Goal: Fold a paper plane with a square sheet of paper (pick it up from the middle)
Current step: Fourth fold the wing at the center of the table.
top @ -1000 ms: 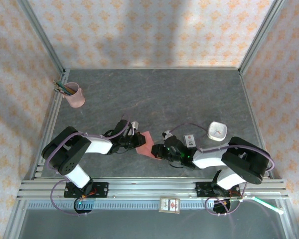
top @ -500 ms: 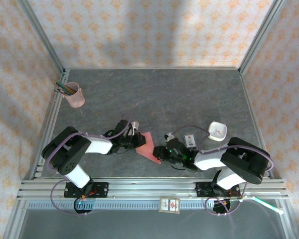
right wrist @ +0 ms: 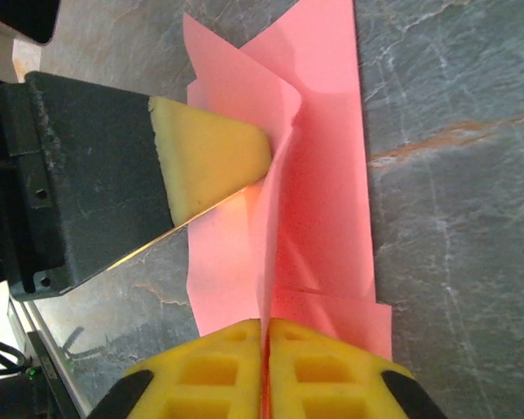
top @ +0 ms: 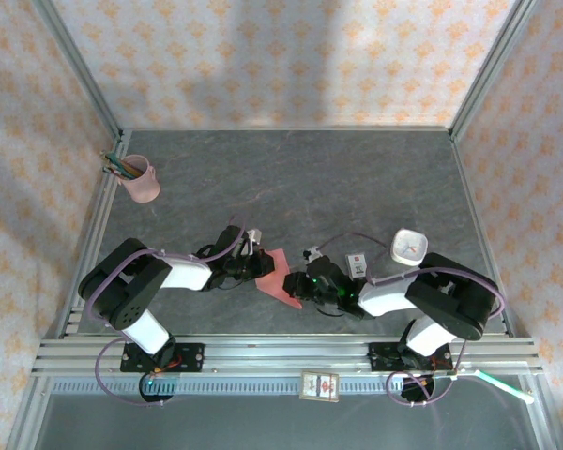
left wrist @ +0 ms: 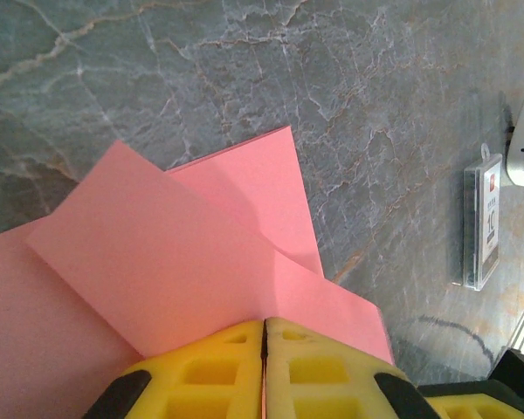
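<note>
I see the square sheet of paper point(top: 280, 274), folded into a creased salmon wedge, at the near middle of the table point(top: 291, 178), between my two arms. From the top camera its long axis runs diagonally, far-left to near-right, and it narrows toward the near-right end. The left gripper point(top: 262, 267) has its yellow pads point(left wrist: 218, 375) pressed together on the sheet's left edge, and in its wrist view overlapping flaps fan away from the jaws. The right gripper point(top: 297, 287) is likewise clamped on the paper, pinching an upright crease, with a left pad touching that fold from the side. I cannot tell whether the flaps touch the table
</note>
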Robot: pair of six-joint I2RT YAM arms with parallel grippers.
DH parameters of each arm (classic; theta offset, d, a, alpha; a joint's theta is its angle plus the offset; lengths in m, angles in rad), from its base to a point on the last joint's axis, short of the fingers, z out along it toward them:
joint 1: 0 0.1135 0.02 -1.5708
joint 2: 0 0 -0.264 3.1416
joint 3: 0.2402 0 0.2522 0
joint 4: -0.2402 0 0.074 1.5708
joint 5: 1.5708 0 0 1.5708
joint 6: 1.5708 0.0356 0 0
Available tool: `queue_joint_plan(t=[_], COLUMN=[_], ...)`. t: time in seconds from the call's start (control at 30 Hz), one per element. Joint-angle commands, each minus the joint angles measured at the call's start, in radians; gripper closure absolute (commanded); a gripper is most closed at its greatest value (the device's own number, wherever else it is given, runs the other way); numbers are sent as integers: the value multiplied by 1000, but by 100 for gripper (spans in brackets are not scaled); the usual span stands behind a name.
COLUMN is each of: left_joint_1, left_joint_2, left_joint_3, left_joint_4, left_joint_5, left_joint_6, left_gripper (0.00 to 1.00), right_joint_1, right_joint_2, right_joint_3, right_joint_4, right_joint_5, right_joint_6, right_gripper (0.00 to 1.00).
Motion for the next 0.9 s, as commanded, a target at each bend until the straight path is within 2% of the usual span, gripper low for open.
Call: queue_joint_plan(t=[0.0, 0.1, 0.27, 0.53, 0.7, 0.87], left_joint_1=[9, 8, 9, 9, 9, 9], left_joint_2=[-3, 1, 3, 3, 5, 6], left_joint_3=[-8, -11, -11, -11, -10, -6], left_joint_4=[-66, -69, -65, -62, -61, -64], left_joint_5=[-45, -54, -56, -55, -57, -57], left_joint_6=[38, 41, 41, 41, 43, 43], left_gripper=[88, 88, 88, 88, 88, 88], right_joint_1=[-5, -7, -6, -7, 33, 89], right_joint_2=[-9, -18, -35, -212, -295, -276], right_joint_3=[3, -11, -23, -14, 23, 75], right_joint_4=[35, 48, 11, -248, -378, -403], right_joint_5=[-9, -15, 0, 106, 104, 43], right_joint_6=[0, 2, -13, -134, -240, -304], right_gripper=[94, 95, 84, 76, 78, 84])
